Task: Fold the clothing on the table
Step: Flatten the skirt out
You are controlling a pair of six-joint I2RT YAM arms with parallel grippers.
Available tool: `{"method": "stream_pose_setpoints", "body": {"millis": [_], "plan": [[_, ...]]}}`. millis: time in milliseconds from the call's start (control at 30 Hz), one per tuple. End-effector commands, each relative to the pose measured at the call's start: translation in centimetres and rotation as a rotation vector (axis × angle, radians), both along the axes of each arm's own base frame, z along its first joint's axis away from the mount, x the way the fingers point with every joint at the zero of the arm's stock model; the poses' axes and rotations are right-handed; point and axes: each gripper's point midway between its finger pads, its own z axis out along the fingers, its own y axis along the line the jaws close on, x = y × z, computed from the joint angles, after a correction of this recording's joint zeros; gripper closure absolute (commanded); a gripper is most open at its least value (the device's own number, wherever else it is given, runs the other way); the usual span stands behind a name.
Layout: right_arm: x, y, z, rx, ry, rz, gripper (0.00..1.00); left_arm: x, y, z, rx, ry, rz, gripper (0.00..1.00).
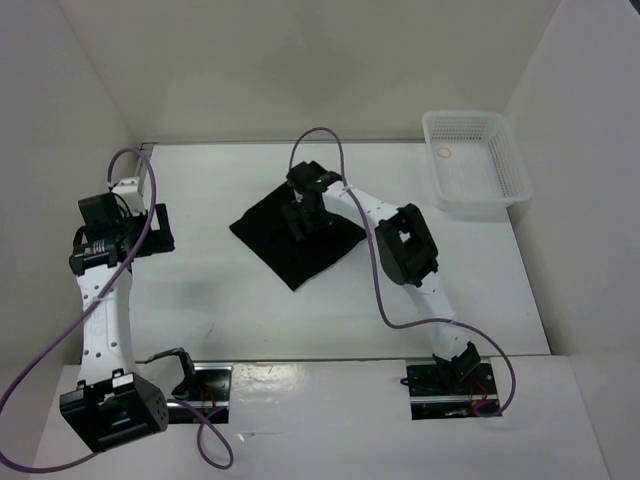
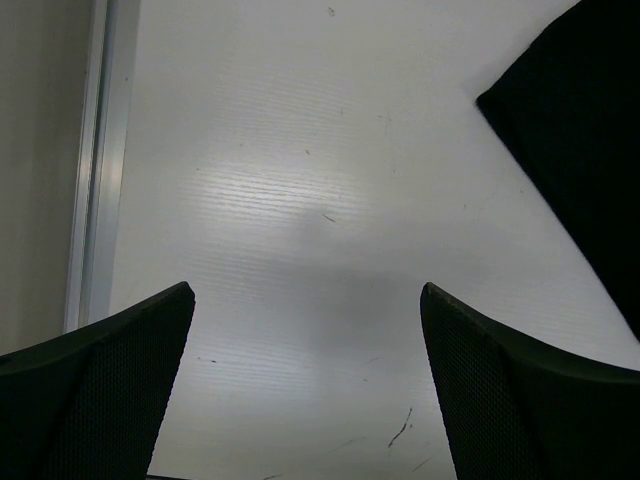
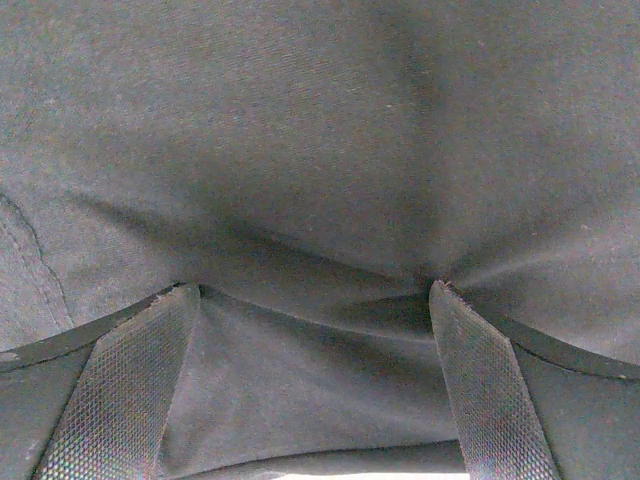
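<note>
Clearly the main risk lies with the right claw (image 3: pixel 312 290): its fingertips (image 3: pixel 178 300) press into the middle of the plain black soft fabric garment (image 1: pixel 290 258), and creases run toward them. Closing there would likely pinch a ridge of cloth, perhaps several layers, not an edge or corner, and lifting would bunch it instead of folding it. A sideways drag could also slide the garment over the smooth white counter (image 1: pixel 250 310), since nothing pins it. The right claw's jaws stand wide apart, touching fabric but gripping nothing. The left claw (image 2: pixel 305 290), equally wide and empty, hangs above bare counter, apart from the garment lying mid-counter.
</note>
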Motion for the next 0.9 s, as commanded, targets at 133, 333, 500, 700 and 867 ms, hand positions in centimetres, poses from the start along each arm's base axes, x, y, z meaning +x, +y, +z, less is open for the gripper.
{"method": "stream_pose_setpoints", "body": {"millis": [133,333,500,700,867], "plan": [[3.5,-11.4,1.7,-0.076,-0.052,-0.277,0.01,0.5,0.0,0.3,-0.010,-0.023,-0.004,0.00],[1.9,-11.8,5.1,-0.003,-0.052,-0.202,0.01,0.6,-0.3,0.3,-0.016,-0.027,-0.026,0.00],[0.4,-9.2,9.2,0.122,-0.073,-0.058,0.01,0.6,-0.8,0.2,-0.028,-0.024,-0.050,0.00],[-0.6,-9.6,13.3,0.118,-0.124,0.084,0.01,0.5,-0.9,0.5,-0.031,-0.035,-0.057,0.00],[-4.3,-11.7,9.8,0.000,0.009,0.221,0.01,0.4,-1.1,0.1,-0.033,-0.028,-0.070,0.00]]}}
